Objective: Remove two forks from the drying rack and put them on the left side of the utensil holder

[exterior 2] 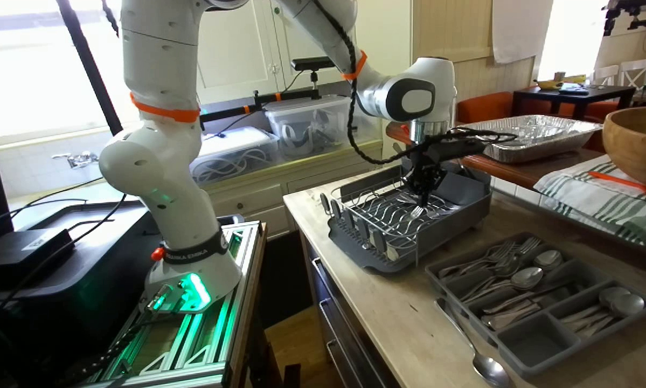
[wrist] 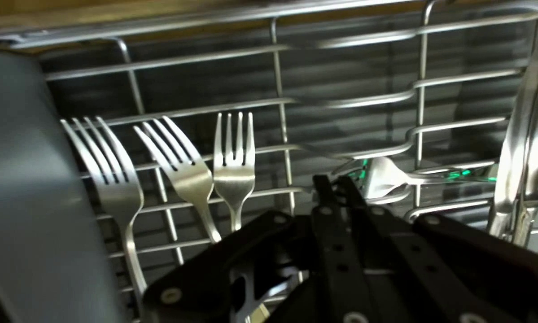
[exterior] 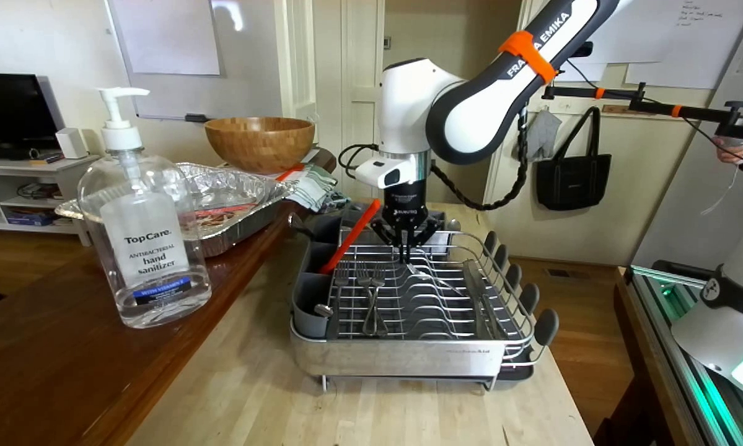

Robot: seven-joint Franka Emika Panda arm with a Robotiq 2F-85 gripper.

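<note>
Wrist view: end effector (wrist: pixel 335 180) clenched; whether on the sideways fork (wrist: pixel 382 178), one cannot tell.
Sideways fork: seems light, stiff, slippery.
Neck (wrist: pixel 413 179): probably surest hold.

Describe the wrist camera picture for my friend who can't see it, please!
The black tool points into the wire drying rack, right by a sideways fork; whether it's gripped is unclear. Three more forks lie on the left, with knives at the right edge.

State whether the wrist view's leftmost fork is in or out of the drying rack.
In: the fork lies across the wire floor of the drying rack.
</note>
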